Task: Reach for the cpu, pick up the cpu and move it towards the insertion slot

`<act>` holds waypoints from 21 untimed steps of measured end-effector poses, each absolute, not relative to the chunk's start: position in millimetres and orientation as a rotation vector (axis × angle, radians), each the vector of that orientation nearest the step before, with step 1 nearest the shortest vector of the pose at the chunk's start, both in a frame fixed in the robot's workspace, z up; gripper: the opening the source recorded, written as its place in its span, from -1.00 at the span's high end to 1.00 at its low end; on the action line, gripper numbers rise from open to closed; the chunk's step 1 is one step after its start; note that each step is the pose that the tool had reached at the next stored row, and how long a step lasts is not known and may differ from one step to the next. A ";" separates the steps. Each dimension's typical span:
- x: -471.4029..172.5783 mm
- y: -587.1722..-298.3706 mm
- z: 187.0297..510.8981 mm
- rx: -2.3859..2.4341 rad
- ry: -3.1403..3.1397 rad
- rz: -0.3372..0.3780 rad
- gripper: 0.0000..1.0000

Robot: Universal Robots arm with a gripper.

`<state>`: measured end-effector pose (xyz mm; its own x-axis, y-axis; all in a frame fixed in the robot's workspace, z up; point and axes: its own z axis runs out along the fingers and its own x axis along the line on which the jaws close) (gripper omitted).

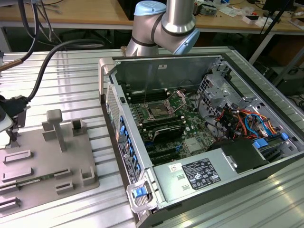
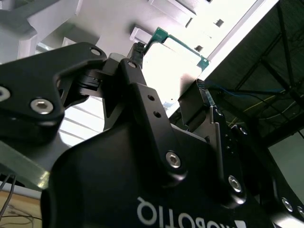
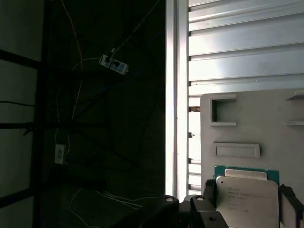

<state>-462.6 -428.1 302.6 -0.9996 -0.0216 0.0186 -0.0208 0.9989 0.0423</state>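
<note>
Pinching the cpu [image 3: 247,203] between two black fingers [image 3: 209,192], the gripper [image 3: 247,192] holds it by opposite edges of its green board; in both wrist views we see one finger pressed against each side. In the second wrist view the gripper [image 2: 171,66] frames the cpu [image 2: 168,59], whose green corners stick out past the fingertips. The chip is lifted clear of the surface beyond it. Just past the gripper lies a grey plastic tray [image 3: 247,118] with raised blocks, set on a ribbed aluminium table [image 3: 237,57]. In the exterior view we see the tray [image 1: 47,161], with the arm [image 1: 164,23] farther off. The insertion slot [image 1: 156,112] sits well apart from the gripper, inside an open computer case [image 1: 161,66].
</note>
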 end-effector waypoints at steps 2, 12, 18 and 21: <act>-462.6 -428.1 304.7 0.033 -3.122 -0.066 -0.09; -462.7 -428.1 310.4 0.033 -3.122 -0.066 -0.09; -462.7 -428.1 314.6 0.033 -3.122 -0.066 -0.09; -462.6 -428.1 318.9 0.033 -3.122 -0.066 -0.09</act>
<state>-462.6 -428.1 318.9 -0.9996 -0.0216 0.0186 -0.0208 0.9989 0.0423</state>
